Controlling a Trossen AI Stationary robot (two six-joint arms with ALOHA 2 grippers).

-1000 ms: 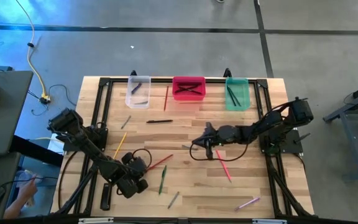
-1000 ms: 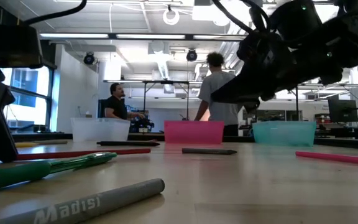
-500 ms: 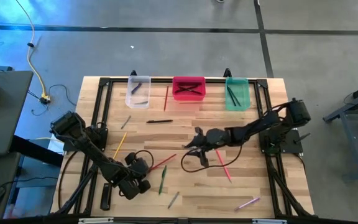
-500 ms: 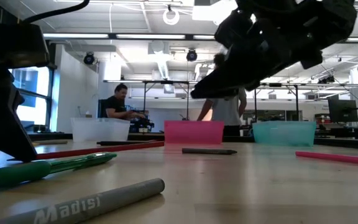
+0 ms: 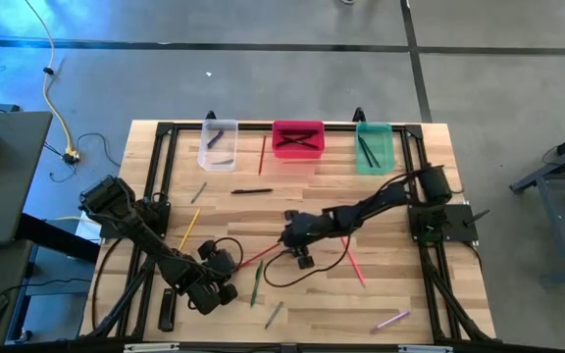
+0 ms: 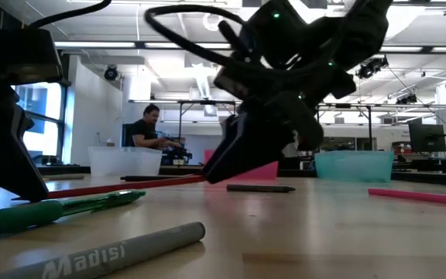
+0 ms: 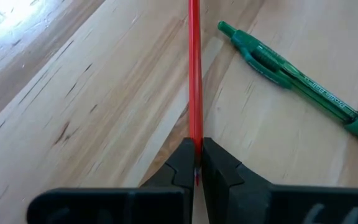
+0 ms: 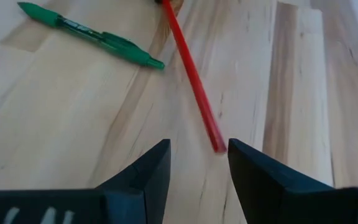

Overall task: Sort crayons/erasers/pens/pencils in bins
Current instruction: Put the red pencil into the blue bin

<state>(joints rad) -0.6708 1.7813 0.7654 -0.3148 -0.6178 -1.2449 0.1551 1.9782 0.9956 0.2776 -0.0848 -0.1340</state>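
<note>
1. Across the far edge of my table [image 5: 381, 294], toward twelve o'clock, I count three bins: a clear bin [image 5: 218, 144], a pink-red bin [image 5: 297, 139] and a green bin [image 5: 375, 147], side by side with gaps between them.
2. Loose on the wood I count about ten sticks: a red stick [image 5: 262, 154] between the clear and pink-red bins, a black pen [image 5: 251, 191], a grey stick [image 5: 198, 192], a yellow pencil [image 5: 190, 227], a long red pencil [image 5: 253, 257], a green pen [image 5: 257, 282], a grey marker [image 5: 274, 314], a pink stick [image 5: 352, 261], a purple stick [image 5: 390, 320]; smaller ones I can't tell.
3. My left gripper [image 5: 226, 270] sits at seven o'clock, its fingers [image 7: 182, 168] pinched together on the near end of the long red pencil.
4. My right gripper [image 5: 292, 235] hangs over table centre, jaws apart and holding nothing, the far tip of that same red pencil just ahead of its fingers [image 8: 148, 171].
5. Open wood lies at five o'clock, between the pink stick and the purple one; a cable [image 5: 302, 270] loops in the air beside the right arm.
</note>
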